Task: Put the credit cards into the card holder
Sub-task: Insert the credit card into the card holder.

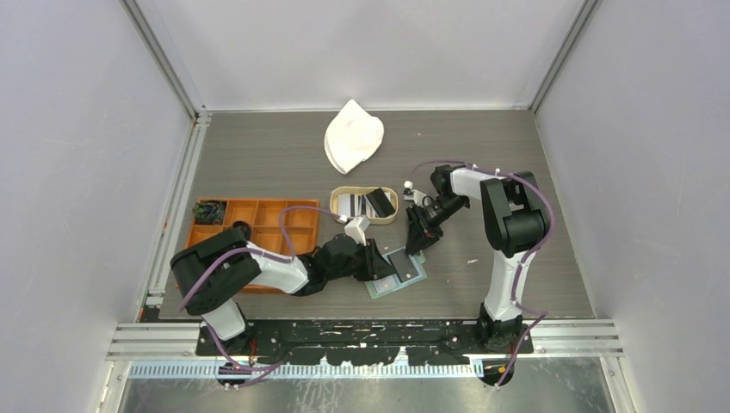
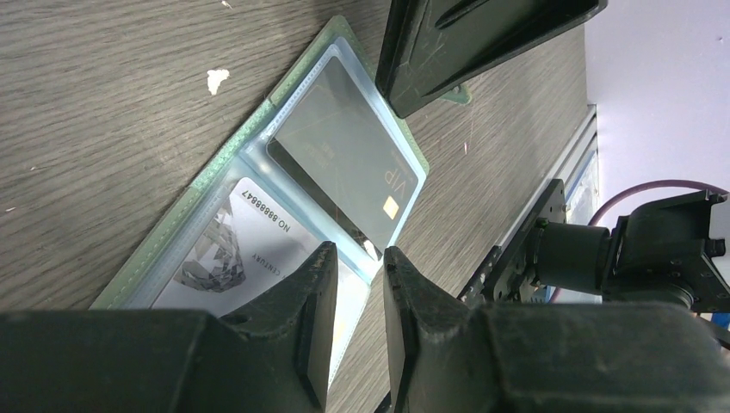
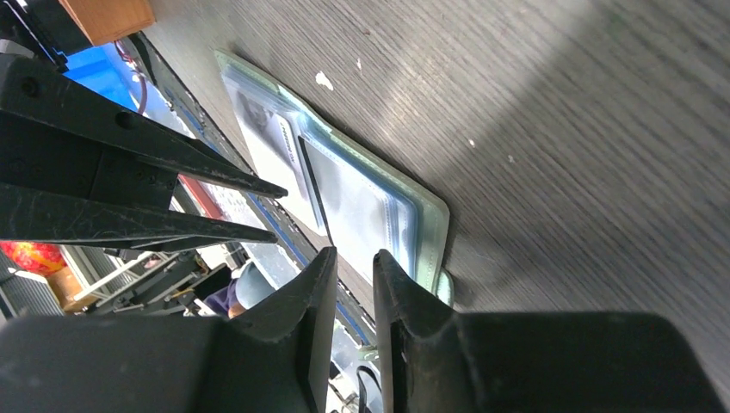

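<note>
- White enclosure walls [image 1: 86, 129] box in a grey wood-grain table [image 1: 258, 155]. You have both arms folded toward its near middle.
- An orange compartmented tray [image 1: 258, 225] sits on your left, and a white folded thing [image 1: 353, 136] lies far back. Neither matters here.
- The oval wooden tray [image 1: 365, 188] just beyond the arms holds the loose credit cards [image 1: 357, 204], one pale and striped, one black.
- The card holder [image 1: 409, 274] lies open and flat on the table between your two grippers, its sage-green edge framing the clear pockets.
- A black VIP card [image 2: 344, 163] sits under one clear pocket and a white numbered card [image 2: 250, 249] under the neighbouring one.
- Your left gripper [image 2: 360, 262] hovers over the holder's middle and your right gripper [image 3: 355, 262] at the snap-tab end. Each pair of jaws shows only a slim gap with no card in it. I cannot tell whether either pinches a pocket edge.
- My judgement is that you are between cards, with two seated. Next you need one arm to steady the holder while the other fetches a card from the oval tray and slides it squarely into a free pocket.
</note>
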`<state>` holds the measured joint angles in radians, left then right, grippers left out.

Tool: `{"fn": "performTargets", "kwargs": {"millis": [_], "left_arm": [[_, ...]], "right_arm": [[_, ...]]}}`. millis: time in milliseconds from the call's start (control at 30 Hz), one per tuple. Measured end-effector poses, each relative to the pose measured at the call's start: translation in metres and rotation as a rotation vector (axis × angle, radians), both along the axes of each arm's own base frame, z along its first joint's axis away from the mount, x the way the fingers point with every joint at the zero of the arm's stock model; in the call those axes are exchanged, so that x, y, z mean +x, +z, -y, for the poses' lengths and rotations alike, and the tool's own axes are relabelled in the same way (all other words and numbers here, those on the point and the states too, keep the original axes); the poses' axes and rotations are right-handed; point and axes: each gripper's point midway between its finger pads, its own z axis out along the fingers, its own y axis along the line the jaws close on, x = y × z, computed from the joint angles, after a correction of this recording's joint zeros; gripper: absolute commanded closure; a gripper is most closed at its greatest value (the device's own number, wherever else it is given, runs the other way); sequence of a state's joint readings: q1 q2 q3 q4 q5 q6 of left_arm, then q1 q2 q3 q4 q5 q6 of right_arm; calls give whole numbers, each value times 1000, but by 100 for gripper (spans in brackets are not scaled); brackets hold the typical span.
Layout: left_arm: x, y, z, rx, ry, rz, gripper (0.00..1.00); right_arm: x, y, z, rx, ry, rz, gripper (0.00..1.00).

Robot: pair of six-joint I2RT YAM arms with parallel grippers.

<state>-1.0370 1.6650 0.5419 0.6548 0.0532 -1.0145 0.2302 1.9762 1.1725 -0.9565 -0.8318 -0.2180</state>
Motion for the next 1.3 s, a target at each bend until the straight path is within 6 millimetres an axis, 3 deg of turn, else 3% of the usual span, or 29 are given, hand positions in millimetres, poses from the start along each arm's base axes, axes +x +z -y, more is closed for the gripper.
{"fn": "performTargets", "kwargs": {"millis": [833, 1300], "left_arm": [[0, -11, 6, 4, -13, -20, 75], [0, -12, 6, 5, -14, -21, 75]], "right_arm": [[-5, -10, -4, -41, 38, -27, 71], [-9, 16, -16, 119, 71, -46, 73]]}}
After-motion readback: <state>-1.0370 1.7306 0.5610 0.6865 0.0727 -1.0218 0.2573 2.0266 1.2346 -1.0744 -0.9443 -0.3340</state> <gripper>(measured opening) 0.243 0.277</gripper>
